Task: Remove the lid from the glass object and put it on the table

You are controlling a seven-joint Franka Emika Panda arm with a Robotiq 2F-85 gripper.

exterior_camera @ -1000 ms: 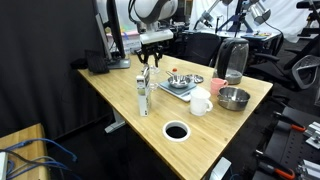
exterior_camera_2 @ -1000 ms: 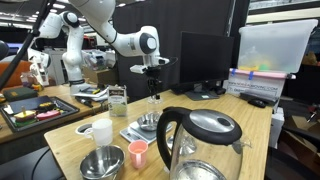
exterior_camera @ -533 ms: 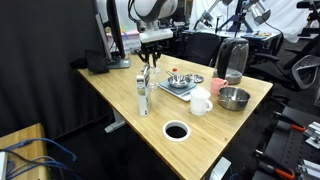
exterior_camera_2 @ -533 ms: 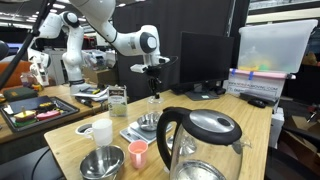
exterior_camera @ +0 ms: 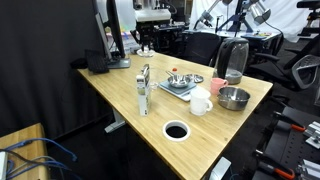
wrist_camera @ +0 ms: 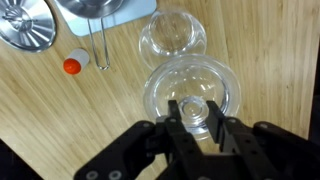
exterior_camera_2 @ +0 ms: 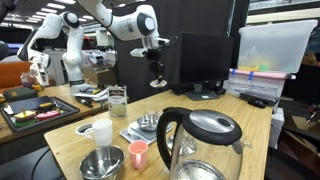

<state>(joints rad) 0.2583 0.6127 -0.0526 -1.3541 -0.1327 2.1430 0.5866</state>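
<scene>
My gripper [wrist_camera: 193, 115] is shut on the knob of a round clear glass lid [wrist_camera: 192, 92] and holds it in the air. The open glass object [wrist_camera: 172, 35] stands below on the light wood table [wrist_camera: 270, 60], a little beyond the lid. In an exterior view the gripper [exterior_camera_2: 157, 72] hangs well above the table [exterior_camera_2: 255, 130] with the lid [exterior_camera_2: 157, 84] under its fingers. In another exterior view the gripper [exterior_camera: 147, 45] is high over the far side of the table [exterior_camera: 115, 100]; the lid is faint but can be made out there.
A kitchen scale [exterior_camera: 180, 82], white cup [exterior_camera: 200, 102], metal bowl [exterior_camera: 233, 97] and kettle [exterior_camera: 233, 60] stand near the glass object. A carton [exterior_camera: 144, 92] stands mid-table by the black cable hole [exterior_camera: 176, 130]. A small orange item [wrist_camera: 72, 66] lies near the scale.
The gripper has risen from the glass object, carrying the lid up and off it. Nothing else has moved.
</scene>
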